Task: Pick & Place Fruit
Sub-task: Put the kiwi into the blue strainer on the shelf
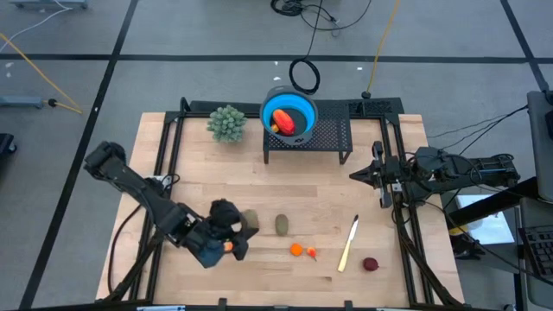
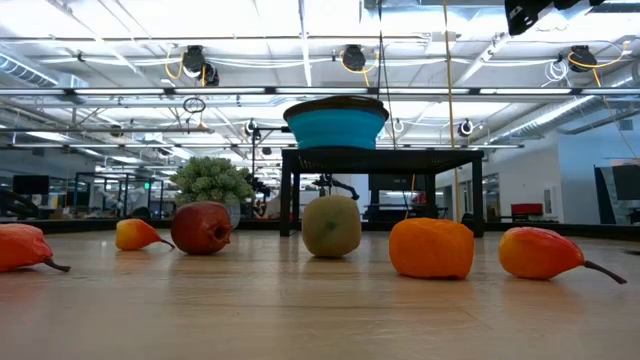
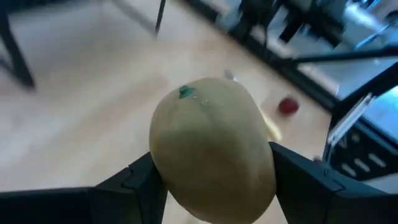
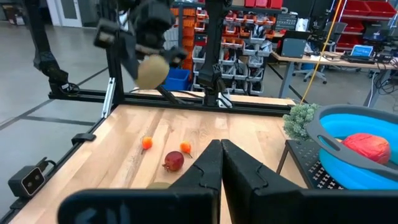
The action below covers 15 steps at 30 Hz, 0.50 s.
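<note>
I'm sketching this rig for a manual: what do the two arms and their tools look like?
Both arms are dark, near-black jointed links. The left tool has two blocky, angular black fingers. The right tool tapers to two wedge-shaped black fingers that meet in a point. Black cables trail beside the right arm's base.

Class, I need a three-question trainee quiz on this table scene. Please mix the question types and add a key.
1. True or false: the right gripper is shut and holds nothing.
2. What does the left gripper hold? A: dark red fruit. B: tan oval fruit. C: plant ball.
3. Fill in: the red-orange fruit lies in the blue ____.
Key: 1 true; 2 B; 3 bowl.
</note>
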Each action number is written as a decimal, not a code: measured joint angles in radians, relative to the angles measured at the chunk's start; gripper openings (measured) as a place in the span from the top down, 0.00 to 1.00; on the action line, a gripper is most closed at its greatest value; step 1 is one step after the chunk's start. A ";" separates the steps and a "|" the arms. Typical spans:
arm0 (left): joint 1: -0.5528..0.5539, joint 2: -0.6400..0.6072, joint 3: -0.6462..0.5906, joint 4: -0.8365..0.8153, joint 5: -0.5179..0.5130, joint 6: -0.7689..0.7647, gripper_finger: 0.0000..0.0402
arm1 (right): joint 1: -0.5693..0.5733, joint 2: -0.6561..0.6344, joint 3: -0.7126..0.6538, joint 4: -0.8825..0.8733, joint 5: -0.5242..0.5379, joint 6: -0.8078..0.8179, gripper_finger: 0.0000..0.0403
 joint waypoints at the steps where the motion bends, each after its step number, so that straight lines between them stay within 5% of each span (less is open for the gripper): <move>1: 0.005 -0.004 0.000 0.031 -0.023 0.053 0.41 | 0.000 0.000 0.000 0.000 0.000 -0.003 1.00; 8: 0.048 -0.012 0.000 0.354 -0.093 0.511 0.41 | 0.000 0.000 0.000 0.000 0.000 -0.005 1.00; 15: 0.108 -0.012 0.000 0.713 0.067 0.902 0.41 | 0.000 0.000 0.000 -0.002 0.000 -0.029 1.00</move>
